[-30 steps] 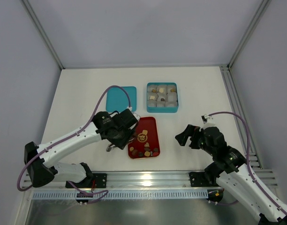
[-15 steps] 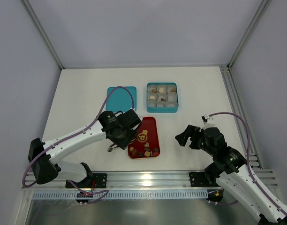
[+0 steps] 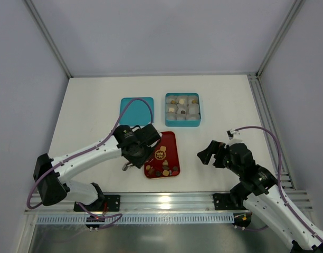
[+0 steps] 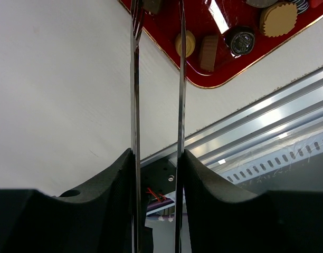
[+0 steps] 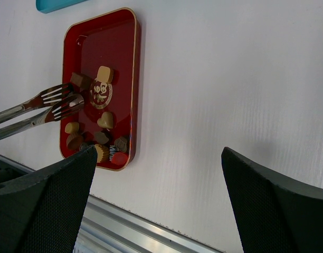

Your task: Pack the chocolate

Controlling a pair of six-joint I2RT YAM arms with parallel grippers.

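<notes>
White table (image 3: 87, 105) bears a red tray (image 5: 98, 42) toward its near edge, chocolate (image 5: 105, 120) loose inside. Left gripper (image 4: 157, 163) clamps tongs (image 5: 29, 113), tips slightly parted, empty, over the tray's left side. Right gripper (image 3: 205, 154) gapes, empty.

On my feed the red rectangular tray (image 5: 98, 42) is glossy with a gilt rim and throws back lamp glare. The polished metal fork-tipped tongs (image 4: 181, 79) are mirror-bright. The white bench (image 5: 230, 79) is matt and finely grained; along its 6 o'clock edge I see a brushed aluminium rail (image 4: 267, 113). The small tan and brown chocolate pieces (image 4: 208, 51) look mostly matt. The right end effector (image 5: 159, 153) has black fingers (image 5: 40, 200) with a mesh-like texture; the left end effector (image 4: 157, 153) looks like smooth matt black plastic.
</notes>
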